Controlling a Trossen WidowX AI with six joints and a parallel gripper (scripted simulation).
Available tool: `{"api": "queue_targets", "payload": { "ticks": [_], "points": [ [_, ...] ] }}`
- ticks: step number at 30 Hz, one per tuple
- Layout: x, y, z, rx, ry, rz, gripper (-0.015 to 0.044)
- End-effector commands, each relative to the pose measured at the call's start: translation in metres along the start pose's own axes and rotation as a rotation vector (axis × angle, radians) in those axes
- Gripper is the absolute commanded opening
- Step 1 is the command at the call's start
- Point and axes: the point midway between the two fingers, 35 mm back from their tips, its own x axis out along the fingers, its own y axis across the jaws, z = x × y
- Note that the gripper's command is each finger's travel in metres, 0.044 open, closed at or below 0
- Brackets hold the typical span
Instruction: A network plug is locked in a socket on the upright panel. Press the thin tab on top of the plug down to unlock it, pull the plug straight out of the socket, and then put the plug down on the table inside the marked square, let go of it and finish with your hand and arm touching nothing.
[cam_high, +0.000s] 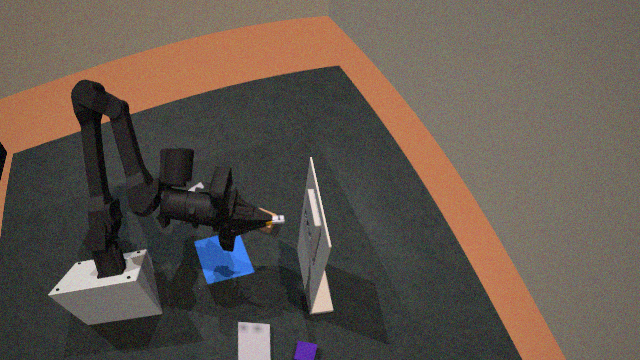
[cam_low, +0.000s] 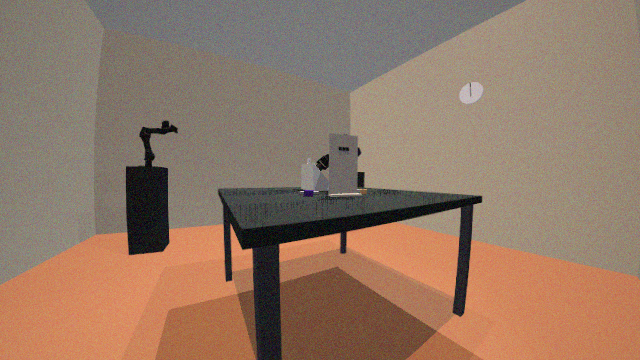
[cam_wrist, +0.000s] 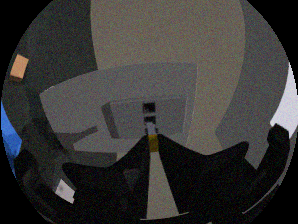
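Pincer (cam_high: 270, 220) (cam_wrist: 152, 139) closed on 1 plug (cam_high: 278, 219) (cam_wrist: 152, 129), held at its fingertips.

Two robot arms on show, folks: one at the left of the exterior view (cam_low: 147, 146), the other at the counter (cam_high: 185, 206)! Four legs (cam_low: 267, 300) under that counter (cam_high: 400, 260) (cam_low: 350, 207), count them! Then it's singles all round: one upright panel (cam_high: 306, 265) (cam_low: 343, 172) (cam_wrist: 75, 107), one plug (cam_high: 278, 219) (cam_wrist: 153, 143), one blue square (cam_high: 227, 260) (cam_wrist: 8, 132), one purple block (cam_high: 305, 351) (cam_low: 308, 193), one orange block (cam_high: 266, 229) (cam_low: 363, 191) (cam_wrist: 19, 67), and one clock (cam_low: 471, 93), upper right!

White-and-yellow plug (cam_high: 278, 219) (cam_wrist: 152, 137) clear of socket panel (cam_high: 325, 220) (cam_low: 343, 170) (cam_wrist: 75, 100)
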Motion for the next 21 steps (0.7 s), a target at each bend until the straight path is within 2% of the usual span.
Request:
{"api": "queue_targets", "payload": {
  "ticks": [1,21],
  "points": [
    [-0.0035,0.002,-0.0024,0.002,0.009,0.005,0.0],
    [-0.0106,0.002,-0.0012,0.002,0.009,0.005,0.0]
  ]
}}
